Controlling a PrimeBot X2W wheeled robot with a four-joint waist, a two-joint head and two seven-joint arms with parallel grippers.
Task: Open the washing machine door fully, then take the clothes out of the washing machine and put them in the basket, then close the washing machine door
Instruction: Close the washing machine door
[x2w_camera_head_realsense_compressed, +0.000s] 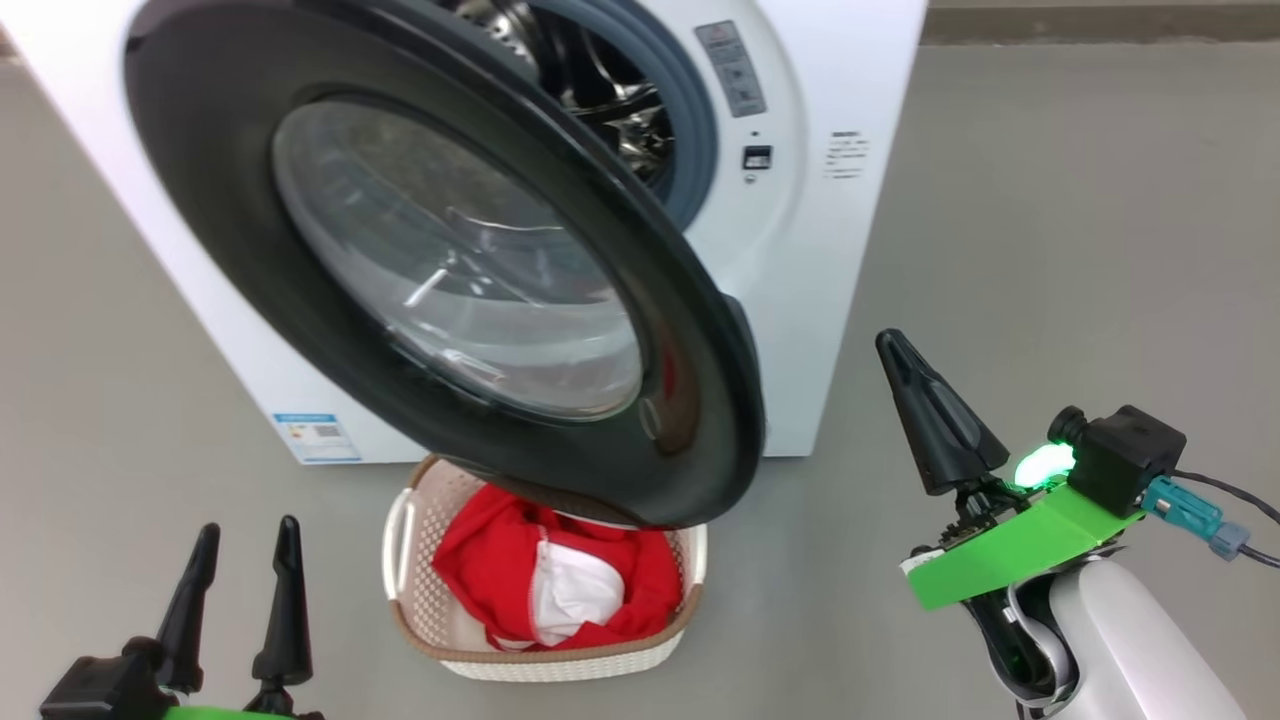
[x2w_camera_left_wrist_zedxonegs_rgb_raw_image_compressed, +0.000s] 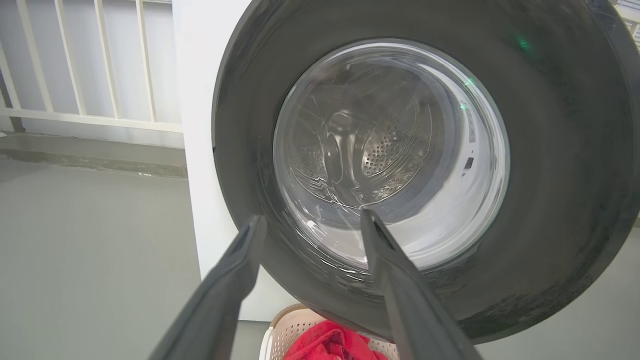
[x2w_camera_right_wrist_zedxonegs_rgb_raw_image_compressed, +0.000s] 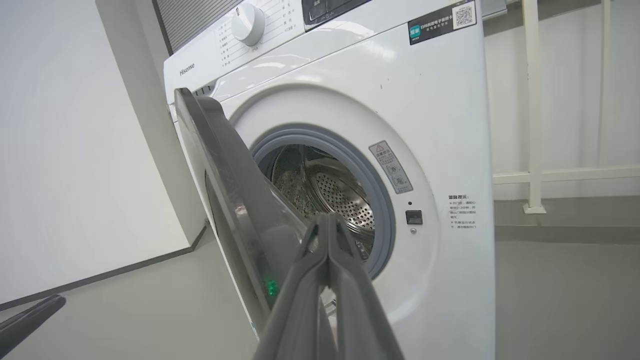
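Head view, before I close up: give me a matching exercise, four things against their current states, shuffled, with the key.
Things:
1. washing machine door
2. red clothes
3. left gripper
4. right gripper

States:
A. fingers pressed together
B. lying in the basket
C. standing open
D. fingers spread apart

Pairs: 1-C, 2-B, 3-D, 4-A.
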